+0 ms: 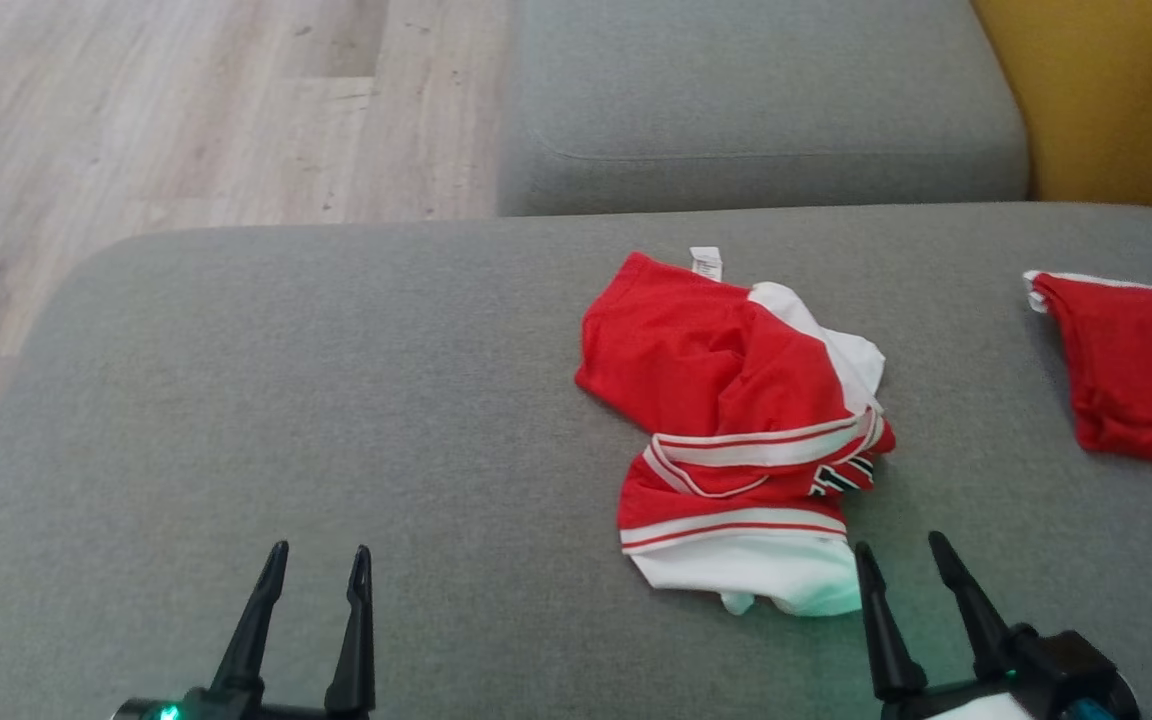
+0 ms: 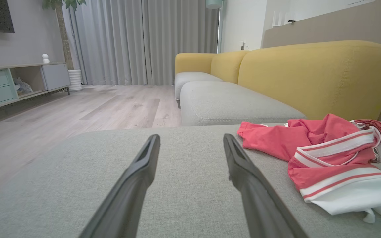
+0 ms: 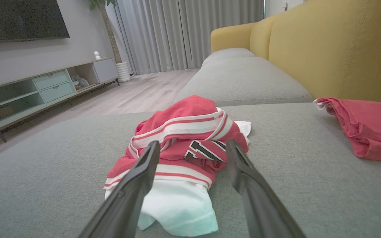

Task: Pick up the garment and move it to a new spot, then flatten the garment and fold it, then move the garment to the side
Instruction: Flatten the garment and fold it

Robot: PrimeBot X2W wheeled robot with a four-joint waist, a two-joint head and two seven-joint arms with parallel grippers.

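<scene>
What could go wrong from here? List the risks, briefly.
1. The garment lies crumpled in layers; the open right fingers, nearest its white hem, may pinch one layer only, so it lifts bunched.
2. A second red cloth lies close on the right and could get dragged along.
3. The left fingers stand apart over bare cushion, likely a long reach for flattening.

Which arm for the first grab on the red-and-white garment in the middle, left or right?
Right, probably. The right gripper is open, right at the near white edge of the garment. The left gripper, also open, hovers over bare sofa cushion, clearly farther from it.
</scene>
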